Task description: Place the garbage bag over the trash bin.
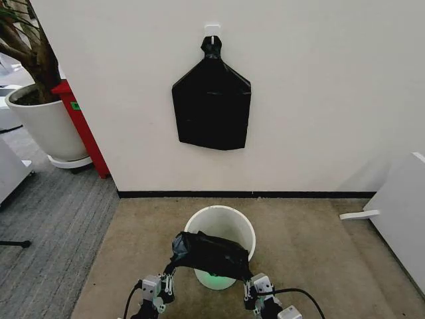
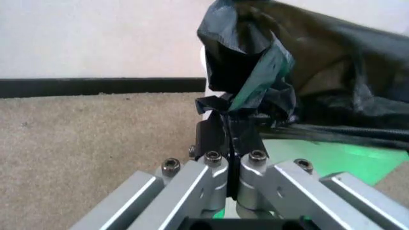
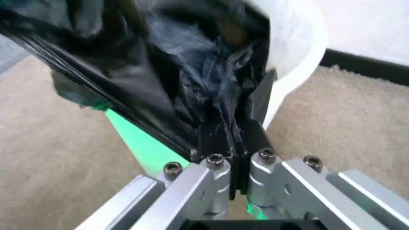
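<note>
Both grippers, left gripper [image 1: 166, 284] and right gripper [image 1: 254, 287], have their jaws clamped on opposite edges of the garbage bag [image 1: 211, 255], holding it stretched across the near rim of the trash bin [image 1: 226, 215], apparently to spread its mouth

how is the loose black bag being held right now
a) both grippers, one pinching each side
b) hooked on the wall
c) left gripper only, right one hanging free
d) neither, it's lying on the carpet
a: the left gripper and the right gripper are each shut on a bunched edge of the garbage bag, which hangs stretched between them at the near rim of the trash bin.
</note>
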{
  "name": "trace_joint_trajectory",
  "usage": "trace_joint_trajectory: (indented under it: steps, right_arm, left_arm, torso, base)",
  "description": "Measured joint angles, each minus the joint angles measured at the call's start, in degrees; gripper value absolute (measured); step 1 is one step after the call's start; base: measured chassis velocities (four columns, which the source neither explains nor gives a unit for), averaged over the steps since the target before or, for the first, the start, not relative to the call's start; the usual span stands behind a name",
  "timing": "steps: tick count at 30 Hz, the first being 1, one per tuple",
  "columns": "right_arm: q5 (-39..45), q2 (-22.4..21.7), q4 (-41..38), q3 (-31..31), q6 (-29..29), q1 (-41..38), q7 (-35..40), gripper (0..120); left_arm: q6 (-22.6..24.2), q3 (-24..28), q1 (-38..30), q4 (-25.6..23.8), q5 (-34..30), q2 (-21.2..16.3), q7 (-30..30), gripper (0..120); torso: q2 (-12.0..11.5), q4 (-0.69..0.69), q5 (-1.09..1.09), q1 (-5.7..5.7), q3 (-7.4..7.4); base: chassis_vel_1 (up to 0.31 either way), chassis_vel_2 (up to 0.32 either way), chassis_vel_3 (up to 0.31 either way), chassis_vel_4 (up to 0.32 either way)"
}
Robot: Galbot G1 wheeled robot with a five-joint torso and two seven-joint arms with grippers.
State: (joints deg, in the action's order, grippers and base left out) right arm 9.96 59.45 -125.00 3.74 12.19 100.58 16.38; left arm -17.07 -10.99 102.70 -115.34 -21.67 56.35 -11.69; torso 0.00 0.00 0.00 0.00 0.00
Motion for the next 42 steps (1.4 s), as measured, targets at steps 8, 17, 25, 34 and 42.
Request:
trace_joint_trajectory:
  steps: [8,17,25,34,42]
  right_arm:
    - [0.0,0.7,4.5,0.3,-1.1,-1.1,0.0,0]
    - [0.6,1.0,6.1,-0.2,-1.1,-5.1,-0.1,0]
    - [0.5,1.1,7.5,-0.1,-1.2,-6.2,-0.5,0]
    - [0.3,1.0,8.1,-0.2,-1.4,-6.4,-0.7,0]
    - [0.4,0.6,7.9,0.3,-1.2,-7.0,-0.7,0]
  left_arm:
    - [0.0,0.5,-1.7,2.7,-0.1,0.6,-0.3,0]
    - [0.3,1.2,-4.8,5.5,-0.7,1.4,-0.5,0]
    - [0.3,1.4,-6.5,7.6,-1.5,2.3,-0.4,0]
    - [0.2,1.2,-6.9,8.3,-2.1,2.2,-0.2,0]
    - [0.0,1.2,-9.1,9.2,-3.9,2.5,-0.1,0]
  torso:
    - [0.0,0.0,0.0,0.0,0.01]
    - [0.0,0.01,0.0,0.0,0.01]
    - [0.0,0.0,0.0,0.0,0.01]
    - [0.0,0.0,0.0,0.0,0.01]
    - [0.0,0.0,0.0,0.0,0.01]
  base:
    - [0.0,0.0,0.0,0.0]
    - [0.0,0.0,0.0,0.0]
    - [0.0,0.0,0.0,0.0]
    - [0.0,0.0,0.0,0.0]
    - [0.0,0.0,0.0,0.0]
